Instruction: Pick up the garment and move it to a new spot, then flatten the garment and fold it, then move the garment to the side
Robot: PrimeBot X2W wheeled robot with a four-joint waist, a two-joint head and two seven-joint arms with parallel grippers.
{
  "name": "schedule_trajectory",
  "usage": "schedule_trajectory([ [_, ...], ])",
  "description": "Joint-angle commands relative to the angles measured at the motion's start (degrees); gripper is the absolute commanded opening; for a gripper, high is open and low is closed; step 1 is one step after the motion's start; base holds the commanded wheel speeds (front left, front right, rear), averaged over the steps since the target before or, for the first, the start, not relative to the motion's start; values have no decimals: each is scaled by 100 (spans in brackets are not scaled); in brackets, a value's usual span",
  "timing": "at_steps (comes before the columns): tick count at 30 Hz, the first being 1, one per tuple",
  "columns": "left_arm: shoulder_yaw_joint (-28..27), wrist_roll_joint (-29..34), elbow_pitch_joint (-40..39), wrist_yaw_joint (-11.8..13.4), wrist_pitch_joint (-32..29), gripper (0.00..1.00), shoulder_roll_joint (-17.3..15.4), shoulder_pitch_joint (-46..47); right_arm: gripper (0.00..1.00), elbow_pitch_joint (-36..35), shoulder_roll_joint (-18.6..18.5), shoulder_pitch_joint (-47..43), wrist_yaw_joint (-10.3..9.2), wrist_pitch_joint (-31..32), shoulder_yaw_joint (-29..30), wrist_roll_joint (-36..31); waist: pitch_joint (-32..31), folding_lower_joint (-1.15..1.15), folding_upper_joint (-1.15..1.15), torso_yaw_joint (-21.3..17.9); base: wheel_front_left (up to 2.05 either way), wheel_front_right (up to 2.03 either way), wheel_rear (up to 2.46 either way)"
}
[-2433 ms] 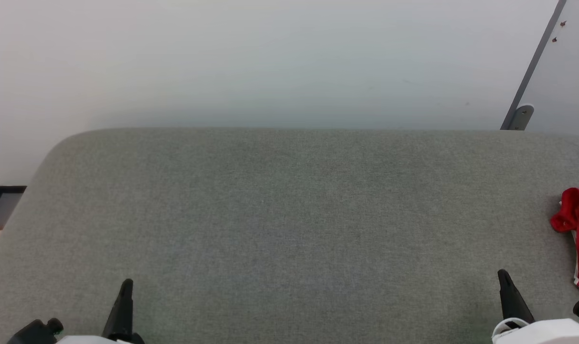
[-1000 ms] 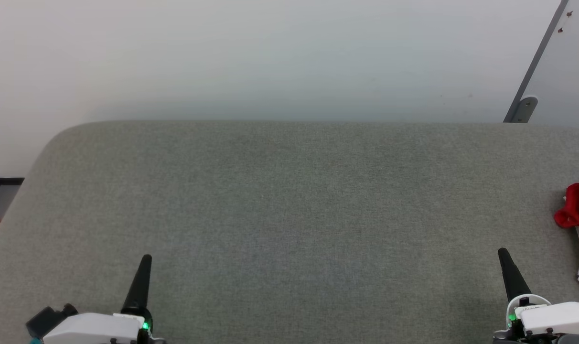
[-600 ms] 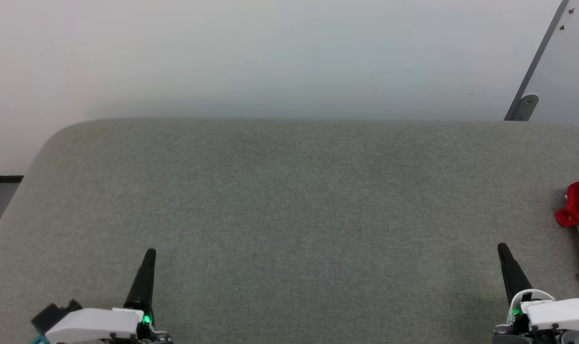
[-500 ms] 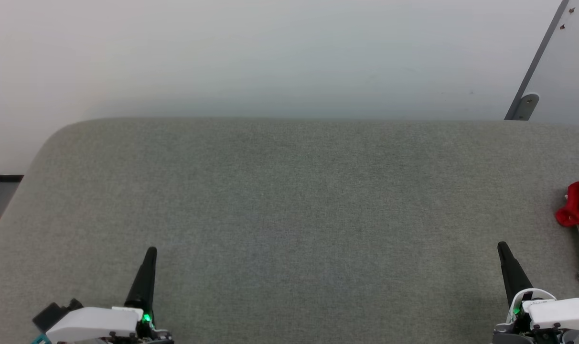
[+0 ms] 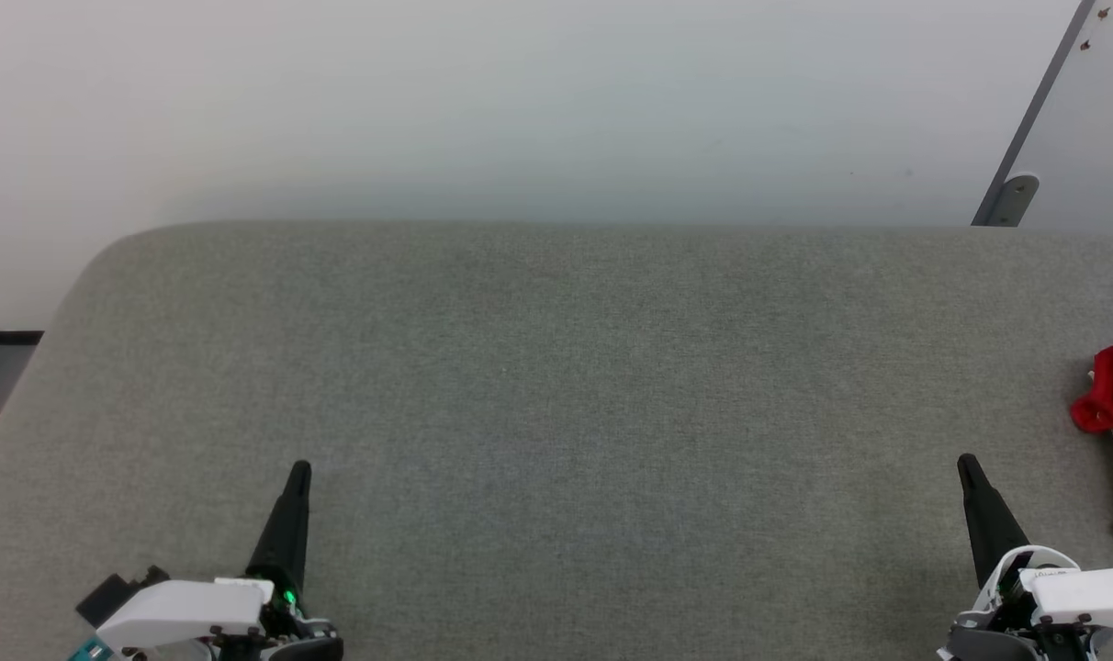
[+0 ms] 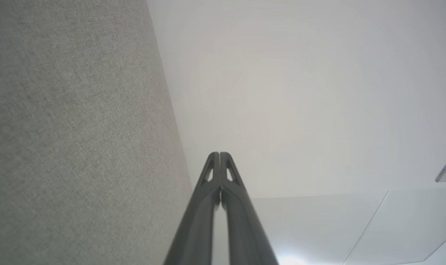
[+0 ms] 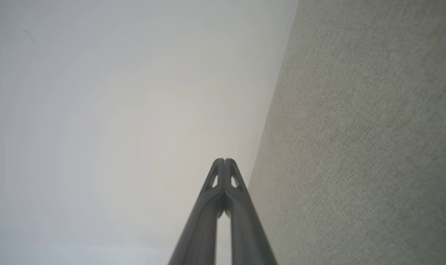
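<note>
Against the earliest head picture, the whole scene has slipped: the far edge of the gray upholstered surface [image 5: 556, 386] sits a little higher and the garment [image 5: 1112, 404] is cut off more by the right border, so I read that as the camera moving, not the cloth. What has really changed is my 2 arms. Both have come forward over the surface, so the left gripper [image 5: 297, 473] and the right gripper [image 5: 966, 462] reach further up the picture, and more of their white wrist housings now shows at the bottom corners, with a green light [image 5: 288, 599] glowing on the left one. The last half second brings only a slight further creep of the same kind. Both claws are pressed together with nothing between them. The left wrist view shows the left gripper [image 6: 219, 154] with its 2 fingers meeting at the tip, and the right wrist view shows the same for the right gripper [image 7: 225, 161]. The garment lies bunched at the right edge of the surface, red with a bit of red-and-white striped trim at its lower end, off to the right of the right gripper and not touching it. A small dark marking on the right wrist housing [image 5: 1071, 588] is too small for me to read. Behind the surface stands a pale wall [image 5: 520, 110].
</note>
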State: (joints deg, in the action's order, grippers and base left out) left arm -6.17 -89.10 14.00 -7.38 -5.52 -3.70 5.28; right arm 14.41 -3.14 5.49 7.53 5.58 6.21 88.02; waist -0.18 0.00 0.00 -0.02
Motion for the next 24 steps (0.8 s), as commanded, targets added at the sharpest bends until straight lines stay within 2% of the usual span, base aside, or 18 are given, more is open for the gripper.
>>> schedule_trajectory([
  [1,-26,-67,-3,-19,-33,0,21,65,0,-33,18,76,-7,22,22,82,3,0,0,0,0,0,0],
  [11,-56,-345,10,-19,-128,0,103,135,0,-56,40,123,-8,116,44,468,36,0,0,2,0,0,0],
  [24,-53,-332,9,-19,-124,0,93,130,0,-48,38,85,-8,116,38,449,36,0,0,2,0,0,0],
])
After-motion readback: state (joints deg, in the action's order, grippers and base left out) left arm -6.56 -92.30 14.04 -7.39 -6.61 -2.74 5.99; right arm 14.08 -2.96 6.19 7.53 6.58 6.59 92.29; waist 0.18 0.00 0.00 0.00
